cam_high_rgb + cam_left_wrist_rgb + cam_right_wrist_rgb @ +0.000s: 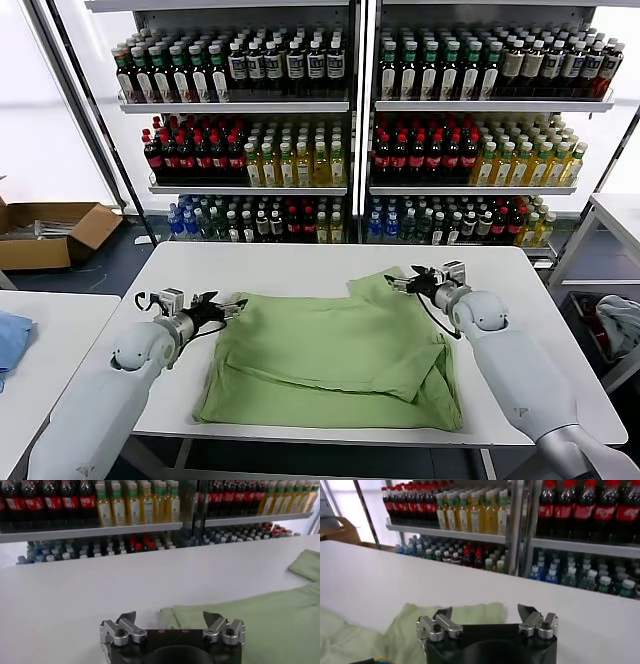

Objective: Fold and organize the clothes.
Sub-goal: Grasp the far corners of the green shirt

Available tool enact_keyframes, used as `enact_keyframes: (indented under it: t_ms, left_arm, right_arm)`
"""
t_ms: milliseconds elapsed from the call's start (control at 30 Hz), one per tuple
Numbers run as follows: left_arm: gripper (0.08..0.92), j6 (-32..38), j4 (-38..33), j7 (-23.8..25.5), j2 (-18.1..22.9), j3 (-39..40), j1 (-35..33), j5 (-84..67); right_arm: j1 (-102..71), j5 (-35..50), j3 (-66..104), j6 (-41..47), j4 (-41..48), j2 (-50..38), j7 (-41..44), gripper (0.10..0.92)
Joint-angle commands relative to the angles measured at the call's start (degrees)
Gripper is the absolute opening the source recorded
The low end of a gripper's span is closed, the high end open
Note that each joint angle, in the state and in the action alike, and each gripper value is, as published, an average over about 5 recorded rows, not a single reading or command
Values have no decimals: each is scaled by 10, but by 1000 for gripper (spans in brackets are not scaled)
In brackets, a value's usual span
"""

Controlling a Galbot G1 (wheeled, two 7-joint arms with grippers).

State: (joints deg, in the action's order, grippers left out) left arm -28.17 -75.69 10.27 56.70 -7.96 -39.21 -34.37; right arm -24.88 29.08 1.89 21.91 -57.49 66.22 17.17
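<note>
The light green polo shirt (335,360) lies flat and partly folded on the white table (300,265), with one sleeve sticking out at its far right corner. My left gripper (228,307) is open and empty at the shirt's far left corner; the corner shows just beyond it in the left wrist view (172,616). My right gripper (402,281) is open and empty over the far right sleeve, whose edge (465,612) lies between its fingers in the right wrist view. The collar, buttons and print are hidden.
Shelves of bottles (330,130) stand behind the table. A second white table (50,330) at the left carries a blue cloth (12,335). A cardboard box (50,232) sits on the floor at far left. A bin with pale cloth (615,325) stands at right.
</note>
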Motion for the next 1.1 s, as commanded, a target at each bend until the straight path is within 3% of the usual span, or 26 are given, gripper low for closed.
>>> enact_keyframes:
  t_ms: [33, 167, 267, 633, 900, 1100]
  left_arm:
    - [823, -3, 51, 4, 24, 24, 38, 12]
    - [817, -10, 57, 7, 32, 28, 37, 14]
    - [768, -15, 56, 8, 32, 31, 31, 14]
    - [449, -3, 37, 11, 28, 30, 14, 10]
    - [224, 33, -1, -7, 27, 16, 14, -13]
    - [105, 32, -101, -25, 2, -19, -31, -28]
  right_arm:
    - [28, -2, -23, 15, 45, 24, -3, 822]
    - [22, 23, -23, 31, 32, 23, -10, 775]
    - [18, 31, -24, 37, 21, 21, -11, 690]
    - [-3, 62, -13, 36, -26, 14, -17, 386]
    - [-30, 119, 23, 37, -111, 5, -38, 157]
    - [-116, 146, 79, 36, -229, -10, -64, 105]
